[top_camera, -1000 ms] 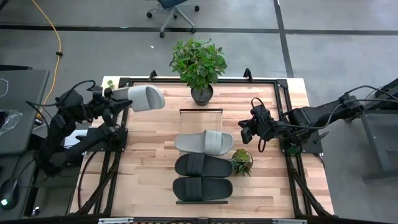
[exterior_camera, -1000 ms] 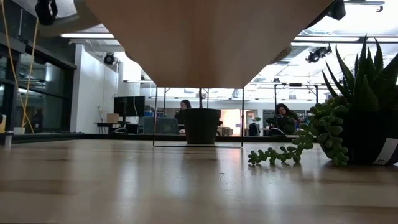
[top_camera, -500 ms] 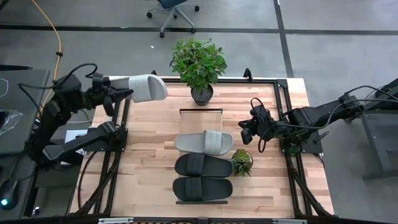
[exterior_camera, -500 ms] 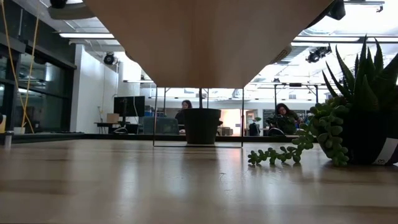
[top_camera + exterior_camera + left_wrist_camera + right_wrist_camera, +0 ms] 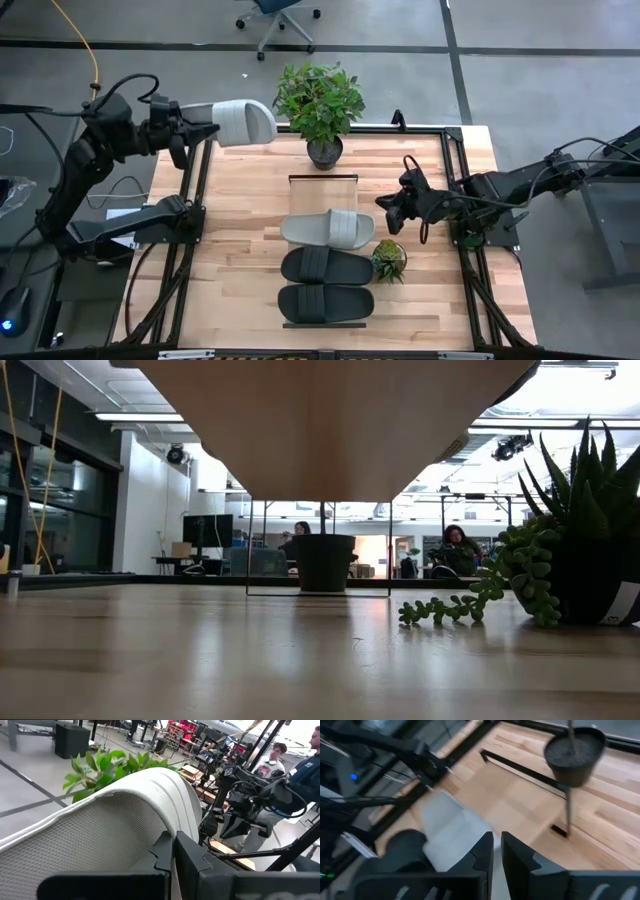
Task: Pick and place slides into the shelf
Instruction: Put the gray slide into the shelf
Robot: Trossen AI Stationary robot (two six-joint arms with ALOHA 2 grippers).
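A light grey slide [image 5: 245,122] hangs in the air over the table's far left corner, with my left gripper [image 5: 203,132] shut on it. It fills the left wrist view, ribbed strap [image 5: 170,790] right at the fingers. The shelf [image 5: 322,190] lies in the table's middle. One grey slide [image 5: 327,229] and two black slides [image 5: 325,265] [image 5: 325,303] lie flat on it in a row. My right gripper [image 5: 392,205] hovers shut and empty to the right of the shelf. No gripper shows in the low view. My left gripper pinches the slide's edge right by the strap [image 5: 150,847] between its two fingers. They come at it about level from the table's left. The slide sticks out past the fingertips toward the table's right, lifted clear of everything. The fingers hide the exact place of contact.
A leafy potted plant [image 5: 320,100] stands at the far edge just beyond the shelf. A small succulent [image 5: 389,258] sits right of the black slides, close under my right gripper. Bare wood [image 5: 240,250] lies left of the shelf. People stand in the room behind.
My left gripper has risen and gone toward the table's far edge, carrying the grey slide with it. The slide stays roughly level and clear of the table. The three slides on the shelf have not moved.
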